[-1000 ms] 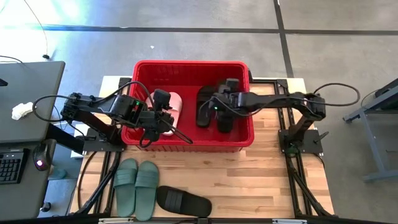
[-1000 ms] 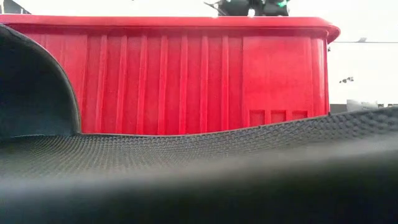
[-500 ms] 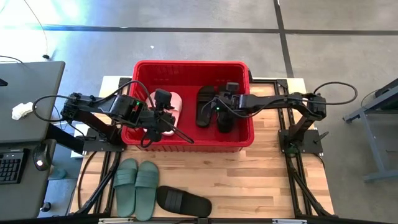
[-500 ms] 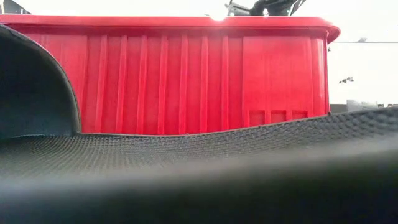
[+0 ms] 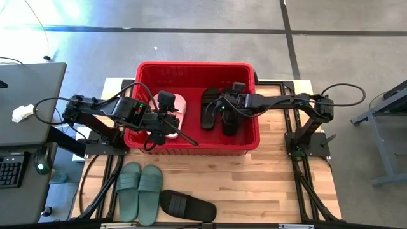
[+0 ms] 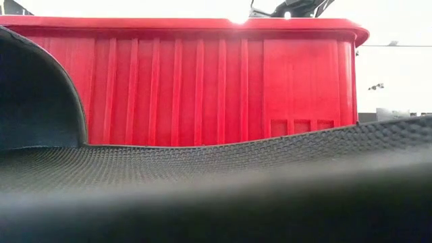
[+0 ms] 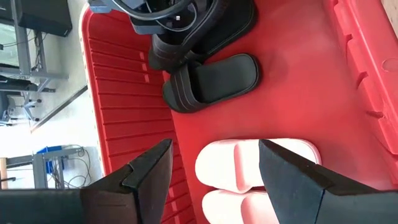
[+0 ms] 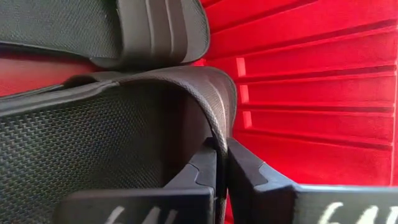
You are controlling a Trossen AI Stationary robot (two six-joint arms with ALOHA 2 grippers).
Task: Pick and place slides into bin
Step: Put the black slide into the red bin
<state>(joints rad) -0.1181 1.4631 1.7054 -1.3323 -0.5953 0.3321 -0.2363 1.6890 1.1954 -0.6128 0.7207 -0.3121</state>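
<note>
Now right gripper (image 8: pixel 221 163) pinched tight on black slide (image 5: pixel 229 121) strap, low inside bin (image 5: pixel 197 66): settle sole flat before release. Left gripper (image 7: pixel 214 165) half open, empty, above pink slides (image 7: pixel 249 171).

Left gripper (image 7: pixel 214 171) has its fingers (image 7: pixel 146 171) half open, nothing between them, hovering high over the red bin (image 7: pixel 127 81) above the pale pink slides (image 7: pixel 249 165). The pink pair lies side by side on the bin floor, one slide only partly in view. Farther in, a black slide (image 7: pixel 211 81) lies sole-down, strap toward the ribbed wall. Just beyond it a second black slide (image 7: pixel 217 28), with the right arm (image 7: pixel 158 12) and its cables over it. Room clutter outside the bin wall.
</note>
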